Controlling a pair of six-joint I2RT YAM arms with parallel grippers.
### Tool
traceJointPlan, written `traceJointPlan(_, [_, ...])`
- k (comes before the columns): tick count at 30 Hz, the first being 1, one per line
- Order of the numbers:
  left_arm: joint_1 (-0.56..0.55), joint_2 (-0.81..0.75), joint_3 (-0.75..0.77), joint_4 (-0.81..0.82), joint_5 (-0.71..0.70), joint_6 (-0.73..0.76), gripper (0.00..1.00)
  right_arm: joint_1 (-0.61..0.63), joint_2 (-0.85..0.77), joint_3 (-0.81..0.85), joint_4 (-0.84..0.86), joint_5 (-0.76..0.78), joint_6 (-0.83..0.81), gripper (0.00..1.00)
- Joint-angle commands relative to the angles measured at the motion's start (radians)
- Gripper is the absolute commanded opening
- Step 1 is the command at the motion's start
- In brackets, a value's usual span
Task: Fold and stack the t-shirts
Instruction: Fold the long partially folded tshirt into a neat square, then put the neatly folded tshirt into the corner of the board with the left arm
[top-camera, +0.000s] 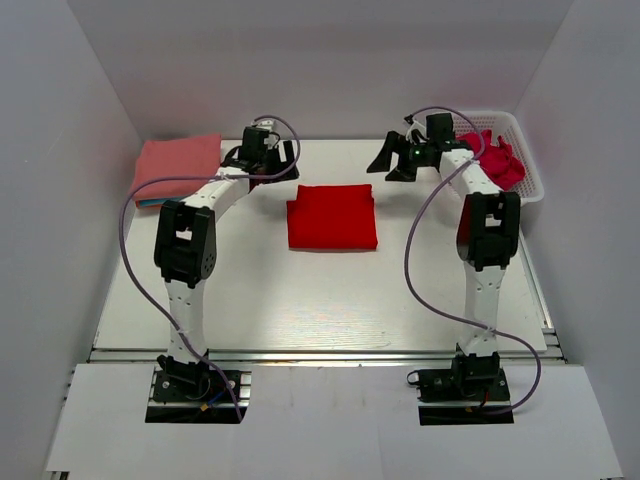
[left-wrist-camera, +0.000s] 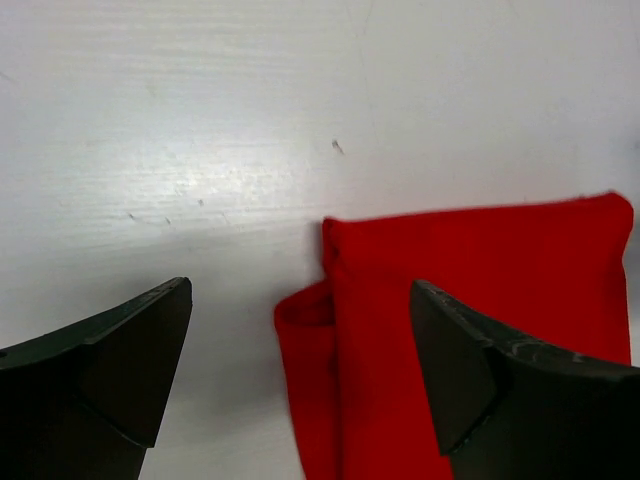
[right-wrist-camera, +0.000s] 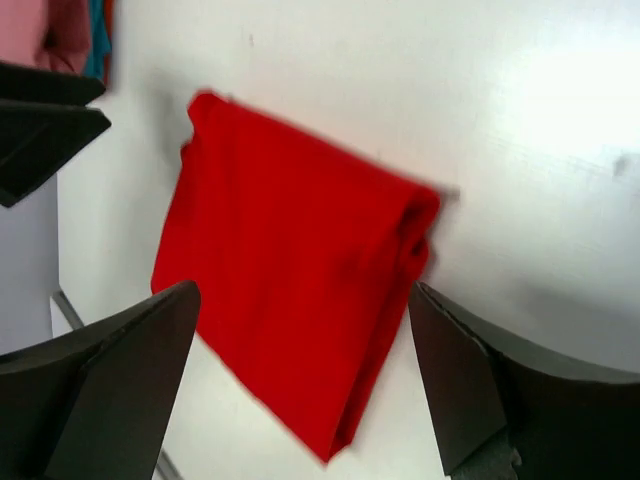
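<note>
1. The white surface (top-camera: 250, 300) carries everything. The work sits toward its far half, and the near half holds only the arm bases.
2. The white lattice basket (top-camera: 533, 190) stands at the far right corner. A crumpled crimson-pink t-shirt (top-camera: 497, 162) lies inside it, not yet folded.
3. The stack lies at the far left corner. A folded salmon-pink t-shirt (top-camera: 178, 165) is on top, and a teal t-shirt (right-wrist-camera: 96, 40) shows at its edge beneath.
4. The red t-shirt (top-camera: 332, 222) lies folded into a neat rectangle at the middle of the surface, well apart from both stack and basket. The step in hand appears to be carrying it over to the stack.
5. The left tool (top-camera: 262, 160) hovers beyond the shirt's far left corner with its jaws spread wide and nothing between them. The right tool (top-camera: 395, 165) hovers beyond the far right corner, equally wide and equally empty.
6. A small loose tuck of cloth (left-wrist-camera: 305, 320) bulges from the shirt's left edge.
   - To do the step well, each tool should probably pinch through all layers at opposite edges.
   - The left grip should trap that tuck so it cannot spill.
   - The bundle should then be lifted level, kept taut between the tools, and lowered squarely onto the salmon-pink t-shirt with the edges aligned.
</note>
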Motion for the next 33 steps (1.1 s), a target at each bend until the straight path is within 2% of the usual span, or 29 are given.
traceJointPlan(1, [-0.009, -0.107, -0.077, -0.008, 0.111, 0.038, 1.0, 0.002, -0.16, -0.131, 0.025, 0.019, -0.019, 0.9])
traceJointPlan(5, [-0.029, -0.117, -0.149, -0.019, 0.205, 0.109, 1.0, 0.002, -0.255, -0.331, 0.057, 0.017, -0.025, 0.9])
traceJointPlan(8, [-0.038, -0.117, -0.201, 0.009, 0.316, 0.099, 1.0, 0.005, -0.35, -0.475, 0.128, 0.028, -0.016, 0.9])
traceJointPlan(12, [-0.038, -0.099, -0.249, 0.02, 0.274, 0.089, 1.0, 0.003, -0.447, -0.598, 0.148, 0.042, -0.019, 0.9])
traceJointPlan(18, [-0.058, -0.079, -0.295, -0.003, 0.288, 0.115, 1.0, 0.0, -0.515, -0.69, 0.178, 0.034, -0.006, 0.9])
traceJointPlan(21, [-0.07, -0.079, -0.342, 0.009, 0.262, 0.125, 0.96, 0.002, -0.522, -0.704, 0.2, 0.002, -0.002, 0.9])
traceJointPlan(27, [-0.102, -0.005, -0.31, 0.009, 0.241, 0.125, 0.88, -0.001, -0.528, -0.695, 0.215, -0.03, 0.001, 0.9])
traceJointPlan(29, [-0.112, 0.016, -0.274, -0.015, 0.241, 0.125, 0.81, -0.003, -0.533, -0.706, 0.23, -0.02, 0.008, 0.9])
traceJointPlan(30, [-0.112, 0.016, -0.273, -0.015, 0.241, 0.112, 0.64, -0.006, -0.544, -0.731, 0.258, -0.006, 0.031, 0.9])
traceJointPlan(33, [-0.112, -0.002, -0.286, 0.015, 0.241, 0.112, 0.36, -0.009, -0.553, -0.755, 0.344, -0.018, 0.102, 0.9])
